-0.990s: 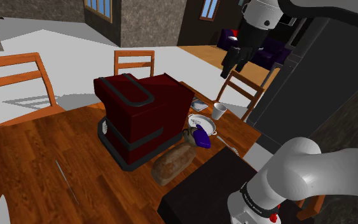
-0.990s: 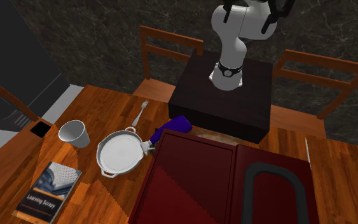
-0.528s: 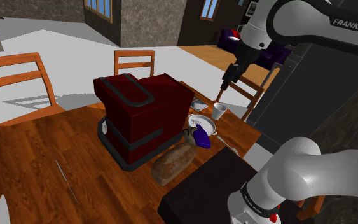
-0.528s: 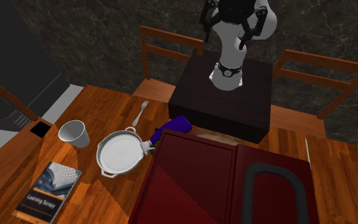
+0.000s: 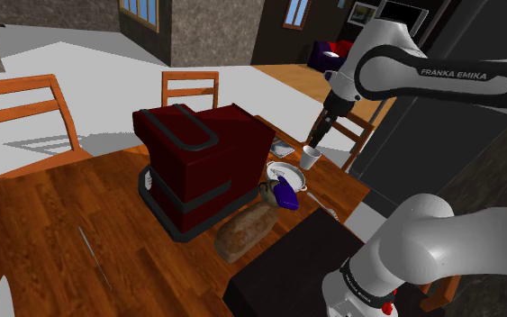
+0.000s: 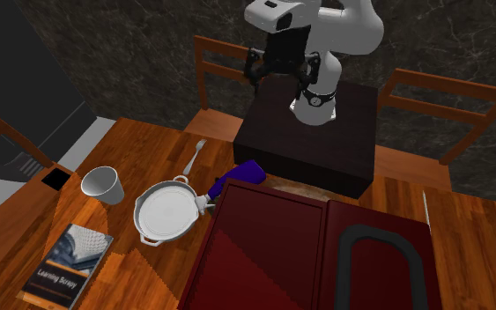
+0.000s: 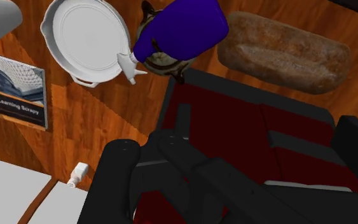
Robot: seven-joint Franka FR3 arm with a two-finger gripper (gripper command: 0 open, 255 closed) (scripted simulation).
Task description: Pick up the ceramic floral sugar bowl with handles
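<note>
The pincer (image 6: 280, 77) is spread open and holds nothing. The white bowl with handles (image 6: 162, 212) sits far below it on the table (image 6: 136, 145). This looks like the reaching step. Next, I think it must go down over the bowl's rim.

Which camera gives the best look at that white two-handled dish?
The second exterior view: the white dish lies whole, both handles plain. The wrist view sees it from above, the blue bottle's nozzle at its rim. In the shoulder view the bottle hides part.
</note>
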